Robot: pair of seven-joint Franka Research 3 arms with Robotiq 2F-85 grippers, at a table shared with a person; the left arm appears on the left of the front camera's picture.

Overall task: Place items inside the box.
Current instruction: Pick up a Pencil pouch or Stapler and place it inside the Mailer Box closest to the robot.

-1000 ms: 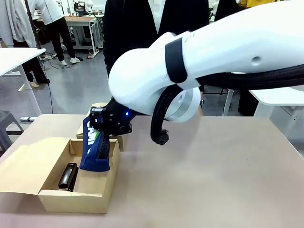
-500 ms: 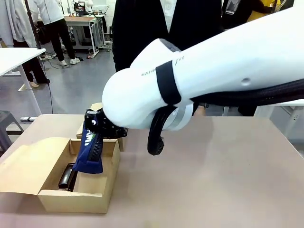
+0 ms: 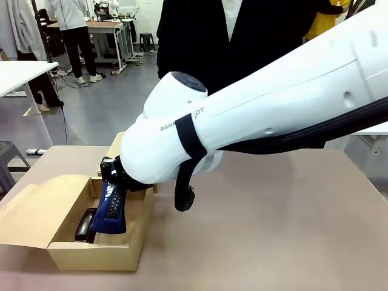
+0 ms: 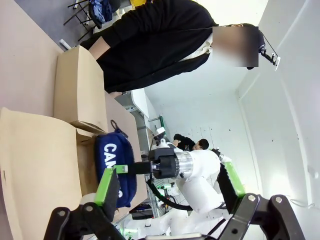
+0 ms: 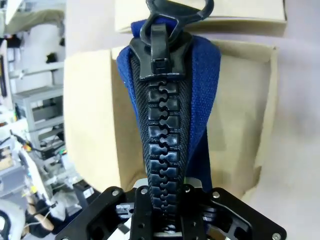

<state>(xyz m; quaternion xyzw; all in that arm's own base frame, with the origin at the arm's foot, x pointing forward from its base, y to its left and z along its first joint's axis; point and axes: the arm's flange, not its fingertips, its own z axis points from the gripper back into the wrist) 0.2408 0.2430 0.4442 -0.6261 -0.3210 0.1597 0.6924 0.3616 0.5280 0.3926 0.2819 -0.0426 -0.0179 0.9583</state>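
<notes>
R arm is showing a glossy white shell w/ a black band, a black cable running below & grey lettering. L gripper is showing black fingers w/ green pads, silver screws at the joints. Person is wearing a black jacket over white.

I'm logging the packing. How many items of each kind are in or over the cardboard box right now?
Navy zip pouch: 1, clamped in the right gripper over the box
Black stapler: 1, lying inside the box
Total: 2
</notes>
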